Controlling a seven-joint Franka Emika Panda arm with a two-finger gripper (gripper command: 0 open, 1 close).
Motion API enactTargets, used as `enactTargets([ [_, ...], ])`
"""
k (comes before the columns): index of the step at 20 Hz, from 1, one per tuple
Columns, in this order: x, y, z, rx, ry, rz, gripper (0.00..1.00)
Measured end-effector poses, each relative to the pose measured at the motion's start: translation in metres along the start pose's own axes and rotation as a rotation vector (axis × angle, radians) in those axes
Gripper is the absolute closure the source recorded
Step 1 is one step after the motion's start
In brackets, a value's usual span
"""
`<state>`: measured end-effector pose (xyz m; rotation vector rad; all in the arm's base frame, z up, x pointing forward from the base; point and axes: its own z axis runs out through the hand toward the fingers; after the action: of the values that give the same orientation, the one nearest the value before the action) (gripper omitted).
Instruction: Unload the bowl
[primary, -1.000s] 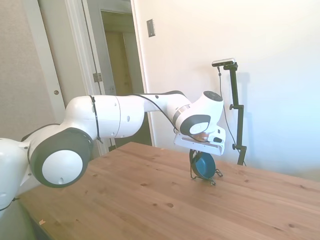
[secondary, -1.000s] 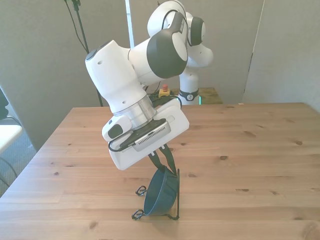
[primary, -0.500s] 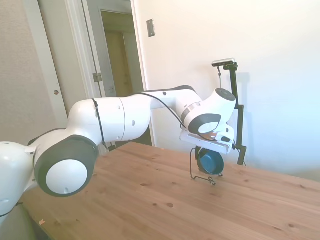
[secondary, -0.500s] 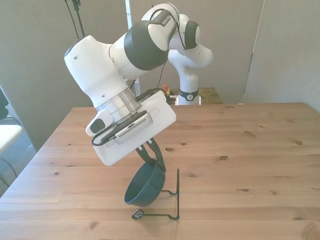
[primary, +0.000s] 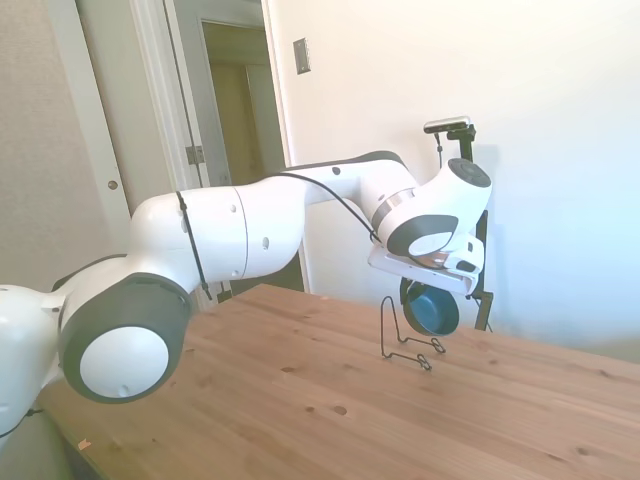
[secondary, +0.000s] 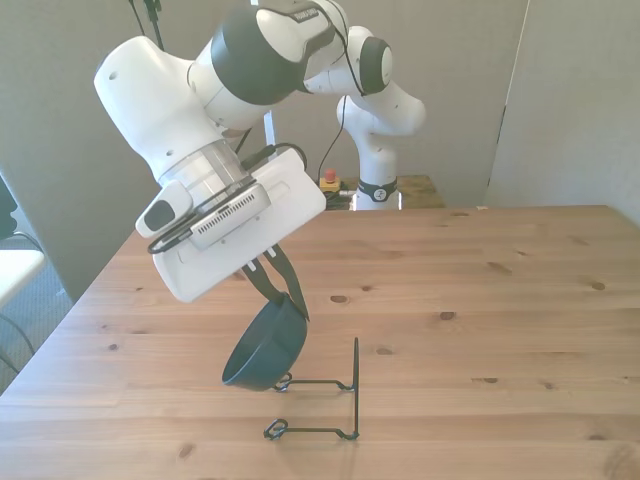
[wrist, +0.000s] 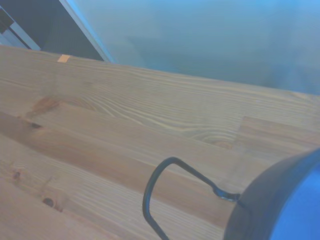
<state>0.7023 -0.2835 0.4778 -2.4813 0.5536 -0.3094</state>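
The small dark blue bowl (secondary: 265, 346) hangs tilted in the air, held by its rim in my gripper (secondary: 287, 301), whose fingers are shut on it. In the side view the bowl (primary: 430, 311) sits just under my white hand, above and beyond the thin black wire stand (primary: 402, 340). In the front view the bowl is lifted off the wire stand (secondary: 335, 398) and lies toward the front view's left of its upright post. The wrist view shows the bowl's dark edge (wrist: 280, 200) and one wire loop of the stand (wrist: 160, 190) over the wooden table.
The wooden table (secondary: 500, 300) stretches wide around the stand. A white wall stands close behind the table in the side view, with a doorway (primary: 240, 120) to the left.
The gripper has lifted the bowl out of the wire stand and carried it up and toward the front view's left; the stand stays on the table.
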Motion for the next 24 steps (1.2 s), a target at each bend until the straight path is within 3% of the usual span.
enactTargets([
  [8, -0.050, -0.050, -0.029, -0.013, -0.009, -0.114, 1.00],
  [19, -0.173, -0.150, 0.081, -0.218, -0.051, -0.343, 1.00],
  [24, -0.238, -0.128, 0.084, -0.427, -0.029, -0.249, 1.00],
])
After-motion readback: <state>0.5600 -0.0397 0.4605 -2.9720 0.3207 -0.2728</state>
